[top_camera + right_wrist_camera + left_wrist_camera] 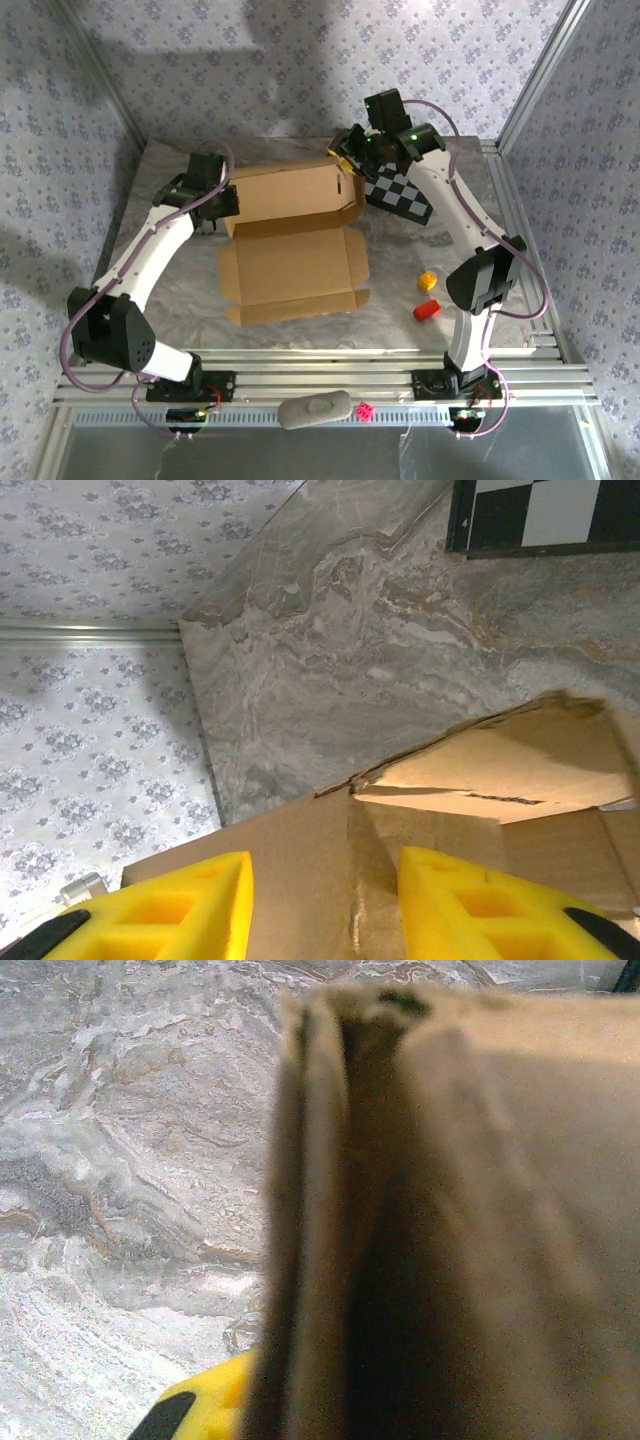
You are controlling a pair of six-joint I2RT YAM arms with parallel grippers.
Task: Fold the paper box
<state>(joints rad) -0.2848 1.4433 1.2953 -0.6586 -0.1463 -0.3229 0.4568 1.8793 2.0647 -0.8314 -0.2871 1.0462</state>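
Seen on the table [400,275]: paper box [295,265], base flat, rear wall raised. Pinched tight at its left end by the left pincer [213,218]. Near its right rear corner, right pincer [325,865] parted, holding nothing.

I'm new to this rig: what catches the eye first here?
A half-folded brown box lies mid-table, its back wall raised. The left gripper pinches its far left corner; the right gripper, open, sits at the far right corner, by a checkered board.
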